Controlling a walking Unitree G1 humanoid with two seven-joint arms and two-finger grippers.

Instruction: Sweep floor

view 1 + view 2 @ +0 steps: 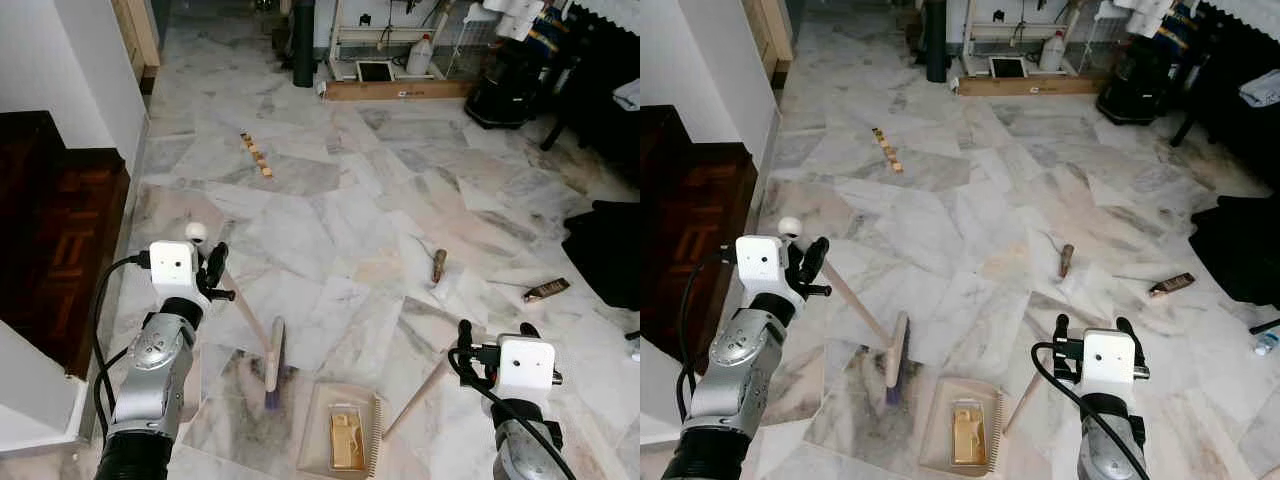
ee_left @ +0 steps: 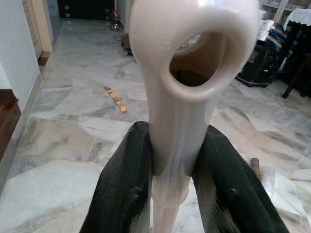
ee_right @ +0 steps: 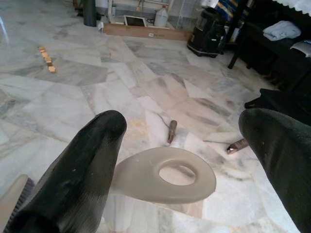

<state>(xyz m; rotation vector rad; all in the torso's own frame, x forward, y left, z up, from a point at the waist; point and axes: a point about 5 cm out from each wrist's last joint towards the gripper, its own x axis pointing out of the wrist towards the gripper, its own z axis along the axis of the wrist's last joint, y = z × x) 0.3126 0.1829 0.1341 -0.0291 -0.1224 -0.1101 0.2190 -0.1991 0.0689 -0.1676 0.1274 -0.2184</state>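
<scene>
Currently: left gripper (image 2: 170, 165) clamped on broom handle (image 1: 855, 300); right gripper (image 3: 180, 160) spread wide astride dustpan handle (image 3: 165, 175), ungripped. Risk: dustpan (image 1: 345, 435) sliding under bristle push, spilling gold wrapper (image 1: 347, 441).

Glossy veined marble floor (image 1: 330, 230), smooth cream plastic broom handle (image 2: 180, 121) with a slight sheen, matt black rubbery fingers (image 2: 126, 189) of the left tool (image 2: 177, 170), beige plastic dustpan (image 1: 320, 430), dark polished wooden step (image 1: 60, 230), black cloth heap (image 1: 605, 250)
</scene>
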